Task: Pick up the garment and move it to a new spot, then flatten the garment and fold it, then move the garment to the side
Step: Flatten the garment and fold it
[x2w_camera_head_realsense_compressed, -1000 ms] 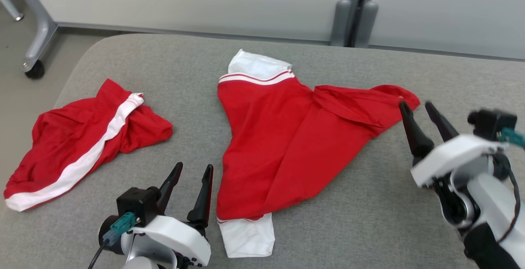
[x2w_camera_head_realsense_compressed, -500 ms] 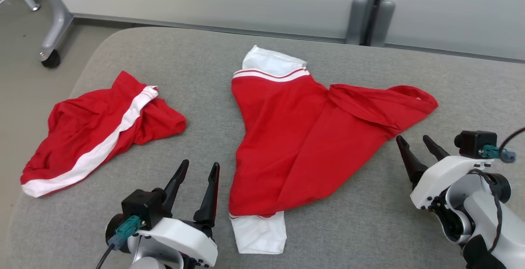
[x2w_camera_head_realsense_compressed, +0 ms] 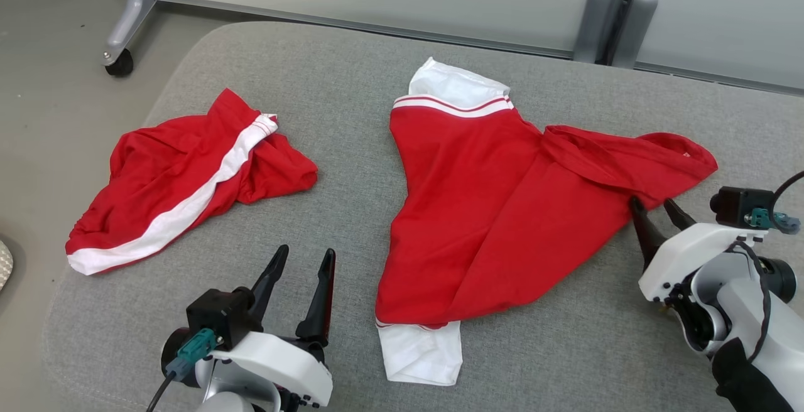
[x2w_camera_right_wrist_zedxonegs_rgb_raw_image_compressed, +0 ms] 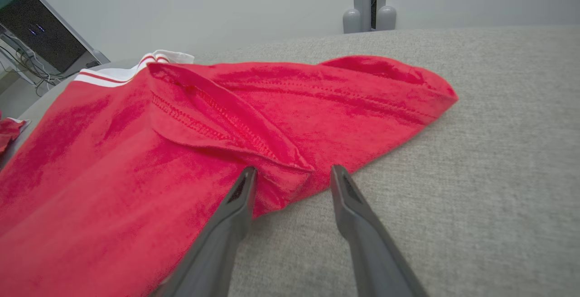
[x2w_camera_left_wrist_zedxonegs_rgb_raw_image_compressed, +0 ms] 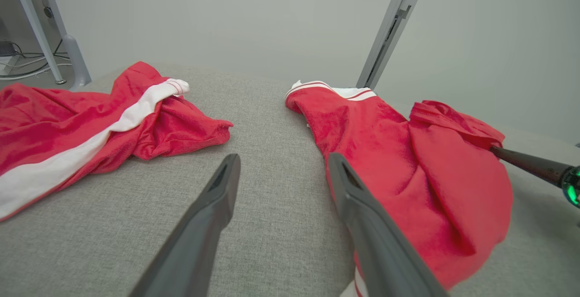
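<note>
On the grey pad [x2w_camera_head_realsense_compressed: 352, 85], the shirt [x2w_camera_head_realsense_compressed: 496, 211] lies spread in the middle. It is red with white sleeve ends, one sleeve toward the far edge and one toward us. A folded part of its hem points to the right. Our right gripper [x2w_camera_head_realsense_compressed: 651, 201] stands at this hem with its fingers wide apart. One tip seems to touch the cloth edge and the other is over bare pad, and we hold nothing. Our left gripper [x2w_camera_head_realsense_compressed: 306, 252] hovers just left of the shirt's near part, fingers also wide and empty. Red shorts [x2w_camera_head_realsense_compressed: 182, 173] lie well apart at the left.
</note>
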Robot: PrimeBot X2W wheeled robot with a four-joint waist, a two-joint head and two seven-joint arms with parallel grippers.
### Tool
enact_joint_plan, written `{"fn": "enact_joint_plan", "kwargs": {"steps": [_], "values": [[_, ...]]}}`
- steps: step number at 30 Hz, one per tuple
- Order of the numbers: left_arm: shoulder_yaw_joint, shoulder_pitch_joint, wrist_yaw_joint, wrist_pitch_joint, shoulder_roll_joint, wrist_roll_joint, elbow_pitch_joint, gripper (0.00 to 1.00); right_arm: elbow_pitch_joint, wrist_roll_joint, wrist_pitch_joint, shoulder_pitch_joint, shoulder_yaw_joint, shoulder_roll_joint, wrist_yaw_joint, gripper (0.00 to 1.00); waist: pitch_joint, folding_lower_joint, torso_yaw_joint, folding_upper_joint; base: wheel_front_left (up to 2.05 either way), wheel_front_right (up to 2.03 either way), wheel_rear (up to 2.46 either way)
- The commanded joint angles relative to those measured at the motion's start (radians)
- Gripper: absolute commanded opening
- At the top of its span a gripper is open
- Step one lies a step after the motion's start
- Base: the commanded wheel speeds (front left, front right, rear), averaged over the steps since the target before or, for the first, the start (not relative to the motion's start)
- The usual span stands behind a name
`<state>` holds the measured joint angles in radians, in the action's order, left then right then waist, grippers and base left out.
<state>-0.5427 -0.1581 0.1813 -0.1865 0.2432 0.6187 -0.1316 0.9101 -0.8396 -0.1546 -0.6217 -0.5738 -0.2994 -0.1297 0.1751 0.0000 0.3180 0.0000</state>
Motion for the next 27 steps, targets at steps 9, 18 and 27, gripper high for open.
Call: {"fn": "enact_joint_plan", "kwargs": {"steps": [9, 18, 27], "values": [[0.002, -0.018, 0.006, 0.006, 0.016, 0.006, -0.004, 1.0, -0.012, -0.031, -0.058, -0.023, -0.035, 0.01, -0.002, 0.0, -0.004, 0.0, -0.023, 0.0, 0.0, 0.0, 0.0], [0.013, 0.024, 0.025, 0.009, 0.037, 0.019, 0.003, 1.0, -0.184, -0.102, -0.093, 0.078, -0.029, -0.027, -0.002, 0.0, -0.085, 0.0, -0.166, 0.0, 0.0, 0.0, 0.0], [0.023, 0.047, 0.045, 0.016, 0.056, 0.025, 0.029, 1.0, -0.357, -0.171, 0.025, 0.295, 0.057, -0.122, -0.002, 0.0, -0.09, 0.0, -0.297, 0.0, 0.0, 0.0, 0.0]]}}
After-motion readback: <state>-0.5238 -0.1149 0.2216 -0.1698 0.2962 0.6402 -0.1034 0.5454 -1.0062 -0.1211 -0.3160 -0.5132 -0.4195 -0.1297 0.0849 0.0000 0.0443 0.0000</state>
